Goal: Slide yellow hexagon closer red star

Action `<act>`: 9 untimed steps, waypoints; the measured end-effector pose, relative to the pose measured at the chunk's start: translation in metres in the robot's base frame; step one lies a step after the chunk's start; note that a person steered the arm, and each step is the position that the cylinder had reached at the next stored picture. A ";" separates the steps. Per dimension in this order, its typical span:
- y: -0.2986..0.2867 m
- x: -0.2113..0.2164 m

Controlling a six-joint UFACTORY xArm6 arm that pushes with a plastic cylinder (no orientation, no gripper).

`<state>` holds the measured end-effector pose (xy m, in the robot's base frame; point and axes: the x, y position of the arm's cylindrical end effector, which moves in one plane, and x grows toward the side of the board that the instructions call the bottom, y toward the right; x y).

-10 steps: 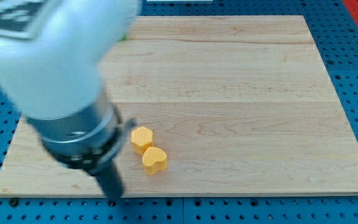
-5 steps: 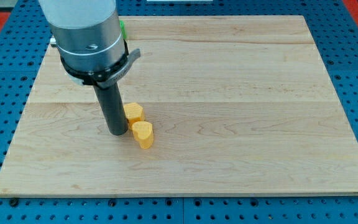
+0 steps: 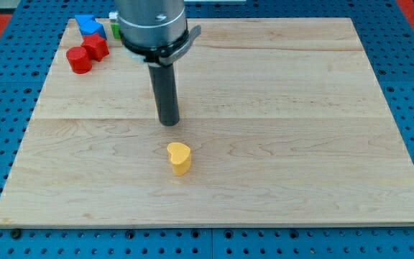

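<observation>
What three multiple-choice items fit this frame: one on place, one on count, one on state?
1. Where is my tip relative to the yellow heart?
A. Toward the view's bottom
B. Toward the view's top
C. At the view's far right

2. How many red blocks show?
A. Two
B. One
C. Four

3. What is the yellow heart's state?
A. Pressed by the tip
B. Stacked on a red block
C. Flat on the board, touching nothing

Answers:
1 B: the tip sits above the yellow heart in the view.
2 A: two red blocks sit at the view's top left.
3 C: bare board surrounds the heart.
</observation>
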<state>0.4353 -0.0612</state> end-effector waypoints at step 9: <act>-0.085 -0.111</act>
